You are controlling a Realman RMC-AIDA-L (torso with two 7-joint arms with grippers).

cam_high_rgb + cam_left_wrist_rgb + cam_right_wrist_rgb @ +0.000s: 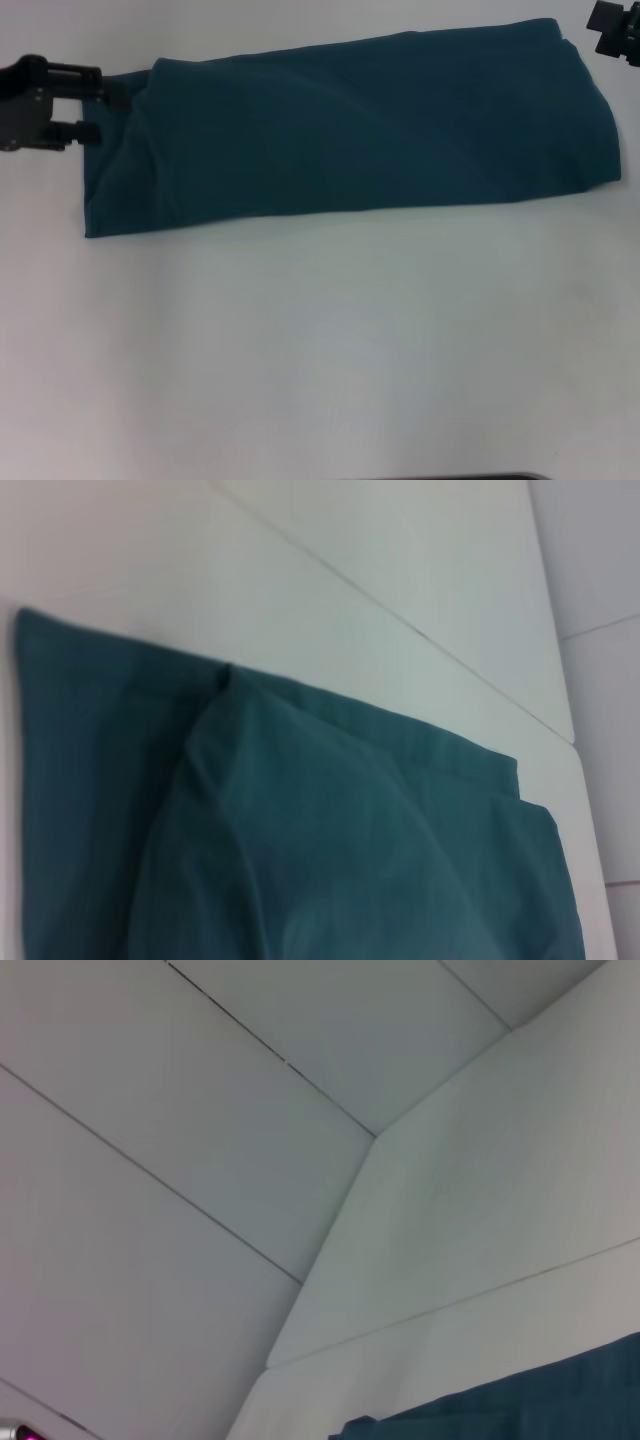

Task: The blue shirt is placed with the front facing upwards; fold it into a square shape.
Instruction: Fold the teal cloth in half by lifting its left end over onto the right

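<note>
1. We see the blue shirt point(350, 130) lying on the white bench point(320, 350) as a long folded band, back side up, no lettering showing.
2. Our left tool point(95, 115) sits at the shirt's left end, its two fingers spread apart, the upper finger touching the cloth edge and nothing clamped.
3. Our right tool point(615, 30) hangs just beyond the shirt's far right corner, apart from the cloth; we cannot tell how its fingers stand.
4. From the left wrist, the shirt point(300, 830) shows overlapping folded layers.
</note>
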